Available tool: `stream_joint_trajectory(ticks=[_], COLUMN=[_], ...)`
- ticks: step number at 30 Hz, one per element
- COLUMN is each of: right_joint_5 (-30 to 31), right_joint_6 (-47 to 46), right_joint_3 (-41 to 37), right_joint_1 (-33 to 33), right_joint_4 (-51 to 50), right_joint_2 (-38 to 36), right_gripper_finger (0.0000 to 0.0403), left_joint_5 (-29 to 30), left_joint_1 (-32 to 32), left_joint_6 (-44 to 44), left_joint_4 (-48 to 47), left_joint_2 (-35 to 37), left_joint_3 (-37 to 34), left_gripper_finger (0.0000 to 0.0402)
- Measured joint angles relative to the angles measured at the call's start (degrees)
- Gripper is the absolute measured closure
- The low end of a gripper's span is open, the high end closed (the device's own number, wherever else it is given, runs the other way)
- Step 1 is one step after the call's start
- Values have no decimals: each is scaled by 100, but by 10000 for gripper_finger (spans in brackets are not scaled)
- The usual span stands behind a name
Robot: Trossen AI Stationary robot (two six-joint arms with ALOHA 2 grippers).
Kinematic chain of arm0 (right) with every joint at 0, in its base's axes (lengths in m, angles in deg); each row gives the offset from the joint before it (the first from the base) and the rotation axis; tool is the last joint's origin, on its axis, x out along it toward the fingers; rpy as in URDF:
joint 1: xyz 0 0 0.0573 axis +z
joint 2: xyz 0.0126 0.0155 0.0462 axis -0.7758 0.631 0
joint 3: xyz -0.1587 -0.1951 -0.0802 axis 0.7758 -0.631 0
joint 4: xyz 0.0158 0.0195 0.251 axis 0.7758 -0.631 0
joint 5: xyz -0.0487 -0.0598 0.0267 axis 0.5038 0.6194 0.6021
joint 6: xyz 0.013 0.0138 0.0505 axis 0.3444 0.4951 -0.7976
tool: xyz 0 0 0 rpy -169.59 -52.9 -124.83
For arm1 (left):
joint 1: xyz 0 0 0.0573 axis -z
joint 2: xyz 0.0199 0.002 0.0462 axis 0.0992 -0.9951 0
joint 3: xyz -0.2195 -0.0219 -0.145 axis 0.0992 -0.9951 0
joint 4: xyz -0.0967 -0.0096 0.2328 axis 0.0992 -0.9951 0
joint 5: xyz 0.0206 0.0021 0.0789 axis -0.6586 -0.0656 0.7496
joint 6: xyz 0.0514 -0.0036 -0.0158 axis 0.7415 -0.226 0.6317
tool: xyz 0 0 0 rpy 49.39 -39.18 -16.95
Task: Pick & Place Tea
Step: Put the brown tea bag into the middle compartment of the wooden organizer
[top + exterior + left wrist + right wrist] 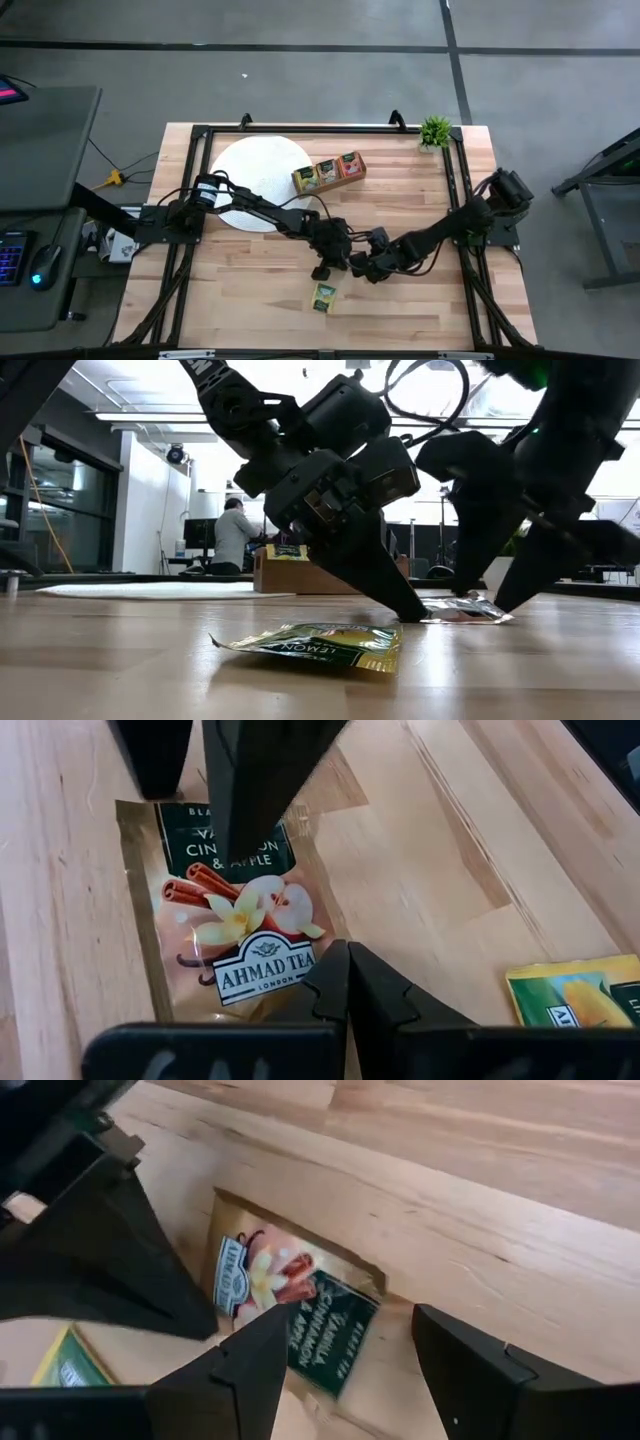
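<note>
Desk (250, 290): wooden, carrying a white disc (255, 180), a tray (328, 172) and a plant (435, 130).

Left pincer (345, 982): pressed together, tip down on the near end of the pink packet (235, 920) at mid-desk.

Right pincer (350, 1355): spread, astride that packet's far, dark-labelled end.

Pink packet: flat, long axis running from one pincer to the other; both equally near.

Yellow packet (323, 297): just beside, toward the desk's front edge, untouched.
</note>
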Motion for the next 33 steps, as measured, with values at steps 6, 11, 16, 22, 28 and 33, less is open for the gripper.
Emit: stream_joint_trajectory(ticks=[6, 11, 16, 22, 28, 33], right_joint_5=[-83, -144, -239, -444, -456, -371], right_joint_6=[286, 297, 284, 570, 773, 841], right_joint_3=[4, 9, 15, 15, 16, 15], right_joint_1=[-117, -122, -131, -167, -173, -168], right_joint_4=[481, 485, 366, 306, 293, 280], right_joint_2=[301, 291, 301, 306, 306, 310], right_gripper_finger=[194, 220, 321, 396, 401, 402], left_joint_5=[-51, -104, -97, -65, -534, -741], left_joint_1=[0, 0, -2, -2, -207, -330], left_joint_6=[48, 42, 25, 70, 43, 312], left_joint_4=[-7, -11, -18, -5, -423, -1229], left_joint_2=[0, 0, 0, 0, 156, 191], left_joint_3=[-9, -9, 0, 2, 20, 261], left_gripper_finger=[402, 402, 402, 401, 392, 383])
